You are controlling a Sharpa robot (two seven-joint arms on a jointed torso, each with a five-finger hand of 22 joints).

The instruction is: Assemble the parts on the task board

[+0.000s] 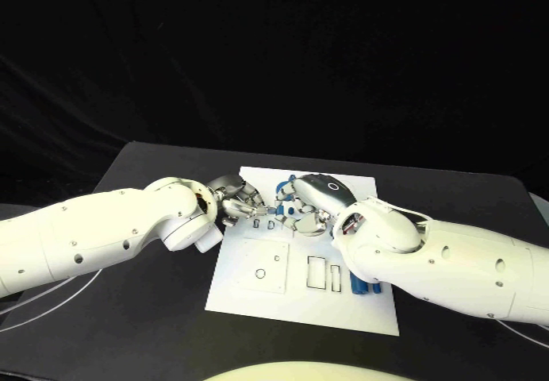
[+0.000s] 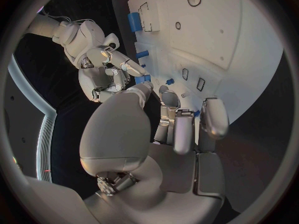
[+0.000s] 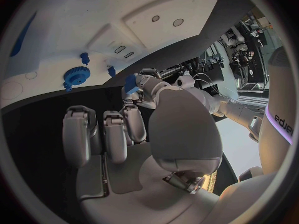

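A small blue part is pinched by the right hand above the white board.

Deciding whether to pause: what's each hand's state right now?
Left hand: partly open, thumb tip close to the blue part but not pinching it.
Right hand: pinching that blue part.

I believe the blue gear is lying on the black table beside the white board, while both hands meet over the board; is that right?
Not quite: the blue gear lies on the white board itself, near its edge, as the right wrist view shows. The left hand and right hand do meet over the board.
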